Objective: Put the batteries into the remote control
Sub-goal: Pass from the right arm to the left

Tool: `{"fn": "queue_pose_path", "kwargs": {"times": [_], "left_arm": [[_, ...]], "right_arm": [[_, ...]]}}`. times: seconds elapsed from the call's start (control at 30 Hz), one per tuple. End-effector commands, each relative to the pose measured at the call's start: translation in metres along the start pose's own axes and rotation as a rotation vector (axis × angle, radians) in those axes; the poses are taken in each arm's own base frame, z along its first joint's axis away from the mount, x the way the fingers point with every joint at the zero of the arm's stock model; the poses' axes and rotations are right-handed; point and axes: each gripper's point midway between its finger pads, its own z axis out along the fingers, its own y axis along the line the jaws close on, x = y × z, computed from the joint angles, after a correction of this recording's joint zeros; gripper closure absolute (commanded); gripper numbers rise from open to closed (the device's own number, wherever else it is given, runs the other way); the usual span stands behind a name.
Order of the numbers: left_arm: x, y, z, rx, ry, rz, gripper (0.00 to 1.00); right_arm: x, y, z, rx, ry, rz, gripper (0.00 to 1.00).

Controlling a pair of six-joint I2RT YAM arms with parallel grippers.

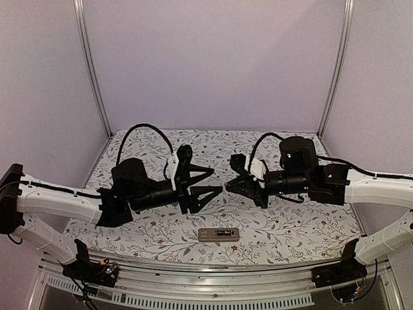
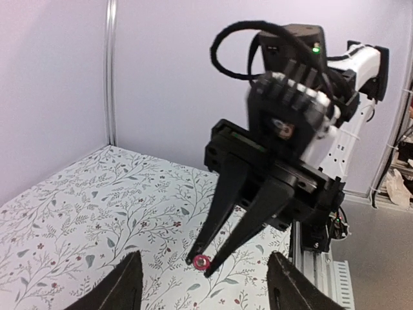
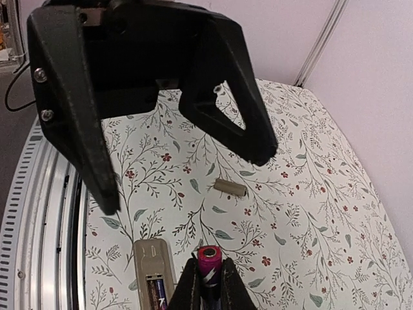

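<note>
**Hand over before aligning along the recess; release only once the left gripper holds the battery**

Top view: the slim rectangular remote control [image 1: 219,234], tan back up with its dark oblong recess showing, lies flat on the floral-patterned counter [image 1: 290,226]. Above and beyond the remote control the two arms meet tip to tip. The left gripper [image 1: 217,180] is spread apart and the right gripper [image 1: 227,186] is drawn together. What the right gripper carries cannot be made out here.

Left wrist view: the right gripper is seen pointing downward, with a small dark cylindrical battery with a magenta end [image 2: 201,261] pinched at its tips. The left gripper's own fingers stand wide on either side and touch nothing. The remote control is out of this view.

Right wrist view: the battery is clamped in the right gripper high above the counter. What appears to be a second cell [image 3: 155,294] is already lodged in the recess. A small tan cover panel [image 3: 230,188] lies beyond the remote control, apart from it.

The step in hand is judged to be a mid-air handover of the battery from the right gripper to the left:
- The left gripper is best moved in first, to close on the battery at the right gripper's tips.
- The battery should afterwards be turned until its length runs along the free slot.
- It should then be lowered gently and pressed flat.
- Polarity marks cannot be read here.
</note>
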Motion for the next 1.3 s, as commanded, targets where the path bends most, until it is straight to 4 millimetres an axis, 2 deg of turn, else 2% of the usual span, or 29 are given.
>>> {"fn": "queue_pose_path", "kwargs": {"times": [0.0, 0.17, 0.23, 0.33, 0.5, 0.9, 1.07, 1.27], "left_arm": [[0.018, 0.03, 0.003, -0.124, 0.125, -0.238, 0.37], [0.027, 0.06, -0.001, -0.223, 0.181, -0.365, 0.55], [0.03, 0.058, -0.001, -0.197, 0.199, -0.387, 0.56], [0.034, 0.048, 0.002, -0.135, 0.214, -0.414, 0.51], [0.046, 0.044, 0.004, -0.111, 0.24, -0.437, 0.48], [0.068, 0.051, 0.012, -0.124, 0.292, -0.502, 0.67], [0.069, 0.058, 0.014, -0.139, 0.29, -0.525, 0.8], [0.064, 0.065, 0.013, -0.157, 0.271, -0.521, 0.86]], "right_arm": [[0.007, -0.015, 0.016, 0.108, 0.082, -0.2, 1.0], [0.011, -0.021, 0.032, 0.122, 0.107, -0.265, 1.0], [0.012, -0.02, 0.034, 0.115, 0.106, -0.269, 1.0], [0.007, -0.022, 0.036, 0.132, 0.079, -0.272, 1.0], [0.006, -0.022, 0.042, 0.126, 0.066, -0.263, 1.0], [0.013, -0.018, 0.054, 0.094, 0.078, -0.248, 1.0], [0.015, -0.017, 0.056, 0.088, 0.08, -0.243, 1.0], [0.019, -0.016, 0.057, 0.081, 0.093, -0.241, 1.0]]}}
